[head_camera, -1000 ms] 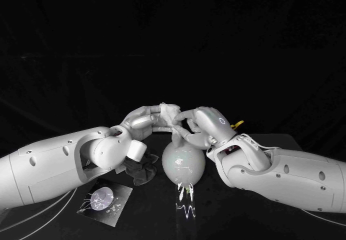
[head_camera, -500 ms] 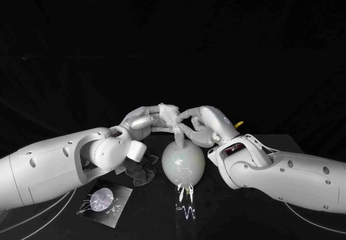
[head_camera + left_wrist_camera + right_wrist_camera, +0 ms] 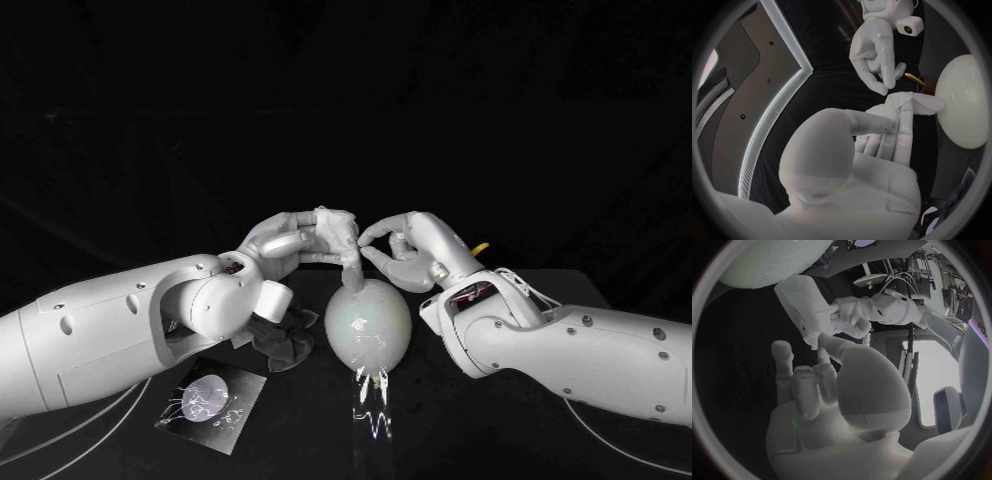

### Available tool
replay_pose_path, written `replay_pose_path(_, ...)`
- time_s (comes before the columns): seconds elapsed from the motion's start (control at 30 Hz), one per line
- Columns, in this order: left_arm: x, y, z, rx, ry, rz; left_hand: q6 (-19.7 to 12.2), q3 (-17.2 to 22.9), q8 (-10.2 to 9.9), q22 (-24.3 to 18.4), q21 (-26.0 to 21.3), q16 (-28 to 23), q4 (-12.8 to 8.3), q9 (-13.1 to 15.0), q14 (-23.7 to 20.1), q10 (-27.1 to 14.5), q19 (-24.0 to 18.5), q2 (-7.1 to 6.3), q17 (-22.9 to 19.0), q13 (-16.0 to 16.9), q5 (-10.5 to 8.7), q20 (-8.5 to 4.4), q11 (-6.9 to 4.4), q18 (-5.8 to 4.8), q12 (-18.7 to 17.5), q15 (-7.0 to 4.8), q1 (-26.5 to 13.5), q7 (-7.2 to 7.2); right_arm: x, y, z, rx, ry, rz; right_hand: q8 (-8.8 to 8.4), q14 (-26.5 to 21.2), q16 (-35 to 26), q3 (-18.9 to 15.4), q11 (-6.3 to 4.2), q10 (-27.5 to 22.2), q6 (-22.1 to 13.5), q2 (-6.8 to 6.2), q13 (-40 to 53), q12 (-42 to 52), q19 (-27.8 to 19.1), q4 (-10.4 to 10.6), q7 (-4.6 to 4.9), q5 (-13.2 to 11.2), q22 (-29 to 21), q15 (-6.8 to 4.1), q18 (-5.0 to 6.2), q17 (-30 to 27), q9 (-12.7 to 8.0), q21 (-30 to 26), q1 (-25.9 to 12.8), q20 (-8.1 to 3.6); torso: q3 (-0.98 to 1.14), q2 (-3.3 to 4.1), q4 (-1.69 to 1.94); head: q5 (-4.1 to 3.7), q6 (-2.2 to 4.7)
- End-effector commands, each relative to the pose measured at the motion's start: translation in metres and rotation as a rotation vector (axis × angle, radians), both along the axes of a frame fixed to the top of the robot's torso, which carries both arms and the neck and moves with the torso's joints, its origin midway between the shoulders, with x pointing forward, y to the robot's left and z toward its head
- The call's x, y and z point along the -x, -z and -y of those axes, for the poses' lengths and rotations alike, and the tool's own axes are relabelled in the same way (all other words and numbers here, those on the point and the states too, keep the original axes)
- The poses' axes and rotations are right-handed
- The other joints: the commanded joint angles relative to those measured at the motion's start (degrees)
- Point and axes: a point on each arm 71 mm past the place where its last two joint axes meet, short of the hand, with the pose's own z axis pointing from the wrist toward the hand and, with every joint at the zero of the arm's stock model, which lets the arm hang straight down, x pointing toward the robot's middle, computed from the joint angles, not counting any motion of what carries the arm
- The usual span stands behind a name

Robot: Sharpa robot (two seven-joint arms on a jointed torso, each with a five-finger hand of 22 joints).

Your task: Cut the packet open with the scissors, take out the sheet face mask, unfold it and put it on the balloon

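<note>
face mask pinched in the left hand above the balloon

face mask [image 3: 339, 224] is a small bunched white wad, not spread out, up off the table [image 3: 490, 430] and just above the top of the balloon [image 3: 368, 322]; left hand [image 3: 284, 246] grips it, its fingertips [image 3: 903, 112] closed together on the sheet; right hand [image 3: 410, 248] is level with it on the other side, fingers partly curled, tips just beside the mask; whether they touch it i cannot tell; balloon stands upright between the two arms; packet [image 3: 211, 395] lies flat on the table under the left arm, well apart from the mask; yellow scissors [image 3: 476, 247] handle shows behind the right hand
</note>
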Motion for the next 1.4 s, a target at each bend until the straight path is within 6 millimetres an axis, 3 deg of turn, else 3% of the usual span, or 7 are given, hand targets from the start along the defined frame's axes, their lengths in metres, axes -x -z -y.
replay_pose_path(0.03,0.0,-0.003,0.001,0.0,-0.002,0.026,0.2,0.4,0.2,0.0,0.2,0.3,0.0,0.0,5.7,0.3,0.3,-0.22,0.2,-0.1,0.35,0.03,0.06,1.15,-0.1,-4.32,-0.4,5.75,0.001,-0.001,-0.003,-0.014,-0.027,-0.006,0.33,4.3,0.0,0.2,-0.34,3.0,-0.1,0.05,9.4,0.0,0.2,0.0,0.09,0.1,0.1,-0.2,0.76,11.3,0.1,0.2,-0.1,-0.03,-0.02,0.03,-0.08,0.14,0.13)
replay_pose_path(0.17,0.001,-0.003,0.003,0.003,0.004,0.03,-0.1,0.4,0.2,-0.2,-0.1,-0.1,0.2,-0.1,5.0,0.1,-0.3,-0.28,0.3,-0.1,0.35,0.14,0.18,1.03,-0.2,-4.14,-0.6,5.86,0.003,-0.003,-0.009,-0.008,-0.046,0.027,-0.24,3.7,-0.5,-0.9,0.04,2.2,-1.5,-1.11,7.9,-2.1,-1.0,0.1,0.57,0.1,-0.7,0.1,1.03,10.0,0.0,-0.9,-0.9,-0.22,0.01,0.01,-0.05,0.09,0.15)
replay_pose_path(0.27,0.002,-0.004,0.004,0.005,0.013,0.032,-0.2,0.4,0.2,-0.3,-0.2,-0.4,0.3,-0.1,4.7,0.0,-0.6,-0.3,0.4,-0.1,0.32,0.21,0.25,1.0,-0.3,-4.04,-0.6,5.91,0.004,-0.004,-0.015,0.01,-0.059,0.068,-1.73,3.1,-0.9,-3.4,1.02,1.7,-3.6,-3.23,7.4,-3.0,-2.3,1.6,1.63,0.1,-1.6,0.85,1.1,9.0,-0.8,-2.3,-3.6,-0.09,0.02,0.03,0.02,0.02,0.19)
replay_pose_path(0.53,0.004,-0.004,0.007,0.006,0.028,0.035,-0.5,0.4,0.1,-0.5,-0.6,-0.9,0.5,-0.2,4.0,-0.3,-1.3,-0.32,0.5,-0.1,0.38,0.44,0.39,0.95,-0.3,-3.83,-0.8,6.01,0.002,-0.004,-0.025,0.081,-0.05,0.129,-3.11,2.5,-1.4,-5.8,1.79,0.8,-4.8,-5.36,6.5,-4.6,-3.8,3.0,2.46,0.2,-2.7,1.58,1.27,7.8,-1.8,-4.1,-5.3,0.44,-0.06,0.04,0.08,-0.07,0.13)
replay_pose_path(0.9,0.005,-0.004,0.007,0.007,0.03,0.037,-0.5,0.3,0.1,-0.6,-0.6,-0.9,0.6,-0.2,4.0,-0.3,-1.4,-0.32,0.5,-0.1,0.38,0.46,0.4,0.95,-0.3,-3.82,-0.8,6.02,-0.002,-0.001,-0.029,0.139,-0.011,0.137,-3.43,2.2,-1.5,-7.7,1.83,0.4,-4.2,-6.43,6.0,-5.5,-4.2,4.4,2.42,0.2,-3.1,1.73,1.43,7.5,-2.3,-4.9,-5.8,0.76,-0.03,0.03,0.0,-0.02,0.04)
replay_pose_path(1.17,0.005,-0.004,0.008,0.007,0.032,0.036,-0.5,0.3,0.1,-0.6,-0.6,-1.0,0.6,-0.2,4.0,-0.4,-1.4,-0.31,0.5,-0.1,0.4,0.47,0.41,0.97,-0.3,-3.82,-0.8,6.04,-0.002,-0.001,-0.03,0.15,0.014,0.14,-3.15,2.4,-1.4,-8.1,1.57,0.6,-3.3,-6.21,6.2,-5.1,-3.6,5.0,2.08,0.2,-2.9,1.56,1.42,7.9,-2.4,-4.7,-5.4,0.76,0.01,0.0,-0.02,0.0,0.05)
replay_pose_path(1.4,0.006,-0.005,0.009,0.007,0.036,0.036,-0.5,0.3,0.1,-0.6,-0.6,-1.0,0.6,-0.2,4.0,-0.4,-1.4,-0.31,0.5,-0.1,0.4,0.47,0.41,0.97,-0.3,-3.82,-0.8,6.04,-0.003,-0.001,-0.03,0.151,0.031,0.147,-2.71,3.0,-1.0,-8.0,1.04,1.2,-1.9,-5.2,6.9,-4.2,-2.0,5.7,1.46,0.2,-2.0,1.15,1.22,8.9,-2.5,-3.5,-4.3,0.54,0.01,0.01,-0.04,-0.1,0.14)
